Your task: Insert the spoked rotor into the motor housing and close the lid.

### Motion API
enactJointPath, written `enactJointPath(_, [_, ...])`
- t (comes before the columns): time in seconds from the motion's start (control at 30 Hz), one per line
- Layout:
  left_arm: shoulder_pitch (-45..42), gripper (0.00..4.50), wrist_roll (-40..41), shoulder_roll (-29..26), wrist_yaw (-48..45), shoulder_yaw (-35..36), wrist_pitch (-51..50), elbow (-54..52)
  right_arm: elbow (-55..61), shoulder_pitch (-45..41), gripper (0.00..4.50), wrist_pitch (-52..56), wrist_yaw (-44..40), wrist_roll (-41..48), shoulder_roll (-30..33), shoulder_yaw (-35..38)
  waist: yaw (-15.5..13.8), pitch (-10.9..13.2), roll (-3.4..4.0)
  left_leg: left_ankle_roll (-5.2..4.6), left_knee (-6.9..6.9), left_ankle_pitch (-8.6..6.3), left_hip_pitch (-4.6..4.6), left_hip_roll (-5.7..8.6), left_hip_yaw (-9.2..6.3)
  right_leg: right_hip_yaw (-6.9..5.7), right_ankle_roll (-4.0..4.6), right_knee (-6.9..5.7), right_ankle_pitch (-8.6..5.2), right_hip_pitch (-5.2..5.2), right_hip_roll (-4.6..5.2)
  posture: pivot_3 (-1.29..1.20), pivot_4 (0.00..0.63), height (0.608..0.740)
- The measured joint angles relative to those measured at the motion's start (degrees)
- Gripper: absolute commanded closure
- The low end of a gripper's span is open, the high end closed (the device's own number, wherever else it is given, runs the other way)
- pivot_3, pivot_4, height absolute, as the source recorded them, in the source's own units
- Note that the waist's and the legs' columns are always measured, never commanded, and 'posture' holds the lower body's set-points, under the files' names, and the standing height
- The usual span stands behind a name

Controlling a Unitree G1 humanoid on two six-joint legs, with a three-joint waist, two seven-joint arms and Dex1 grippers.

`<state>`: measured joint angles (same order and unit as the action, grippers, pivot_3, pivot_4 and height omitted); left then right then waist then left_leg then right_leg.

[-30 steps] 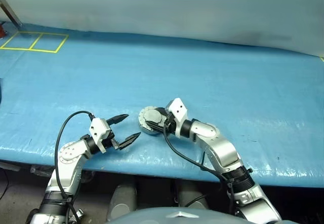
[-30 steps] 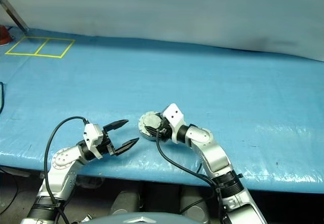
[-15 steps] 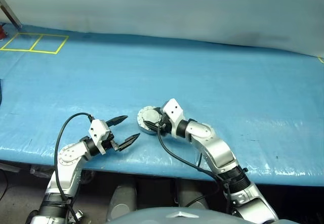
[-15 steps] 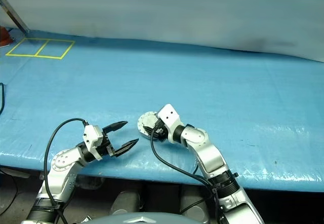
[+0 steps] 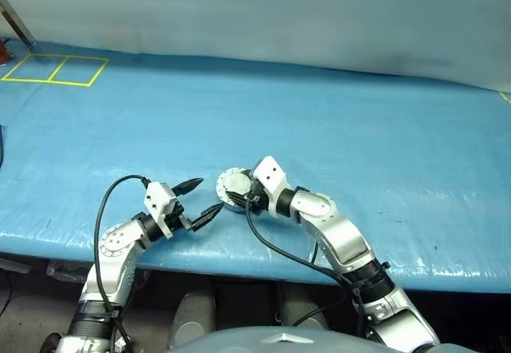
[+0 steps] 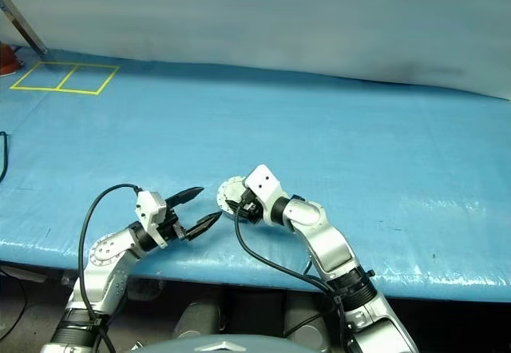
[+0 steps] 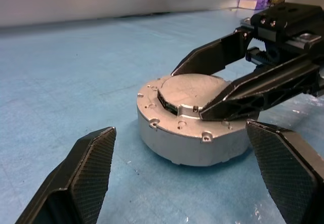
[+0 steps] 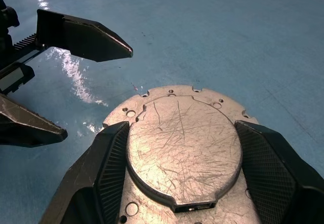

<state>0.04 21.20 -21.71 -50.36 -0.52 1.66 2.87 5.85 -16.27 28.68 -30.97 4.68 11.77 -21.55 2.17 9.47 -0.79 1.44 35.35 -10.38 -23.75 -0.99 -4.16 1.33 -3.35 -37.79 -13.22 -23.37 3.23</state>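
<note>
Two grippers are crowding one little part near the front edge of the blue table point(image 5: 335, 121). The motor housing point(image 7: 195, 143) sits flat on the blue surface, roughly in the middle of the near side, and the lid point(image 8: 185, 150) is down on top of it, plain grey scratched face up with small screw holes round the rim. The right gripper point(image 8: 185, 183) comes in from the right and straddles the housing, one black finger on each side of the lid and close against it, so it looks clamped on at a medium spread, though I can't say how hard it squeezes. The left gripper point(image 5: 200, 200) is just to the left of the housing, pointing at it, with its fingers point(image 7: 86, 168) spread wide and nothing between them; from its wrist camera the housing sits right in the gap ahead, apart from both pads. Far back at the left corner there's a yellow taped rectangle point(image 5: 54, 68) on the table.
</note>
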Motion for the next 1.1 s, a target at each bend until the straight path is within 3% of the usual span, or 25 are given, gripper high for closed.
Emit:
enactJointPath(0.37, [-2.4,4.31,0.0,0.9,0.1,-0.3,-3.2,0.2,0.2,0.4,1.49,0.1,0.8,0.0,-0.2,-0.1,0.0,-0.1,-0.02,0.00,0.00,0.00,0.01,0.00,-0.01,-0.04,0.00,0.02,0.00,0.00,0.02,0.00,0.150,0.740])
enactJointPath(0.4, [-2.5,4.47,-0.3,0.9,0.1,-0.5,-3.7,0.3,0.2,0.4,1.49,0.1,1.0,0.0,-0.3,-0.1,0.0,-0.1,-0.02,0.03,0.00,-0.02,0.01,0.00,0.00,-0.04,0.00,0.02,0.00,0.00,0.03,0.00,0.150,0.740])
enactJointPath(1.07, [-4.1,4.47,-4.8,-0.3,0.9,-2.8,-4.5,1.6,1.9,2.0,1.49,0.4,2.0,0.8,0.1,0.7,-0.2,-0.1,0.00,0.12,-0.16,-0.08,-0.08,0.14,-0.05,-0.18,-0.01,0.33,-0.01,0.01,0.31,0.00,0.150,0.740])
enactJointPath(1.1, [-4.2,4.50,-4.8,-0.3,0.9,-2.9,-4.2,1.6,2.0,2.1,0.77,0.4,1.8,1.2,0.1,1.1,-0.3,-0.1,0.01,0.12,-0.16,-0.07,-0.10,0.14,-0.06,-0.19,-0.01,0.37,-0.01,0.01,0.31,0.00,0.150,0.740])
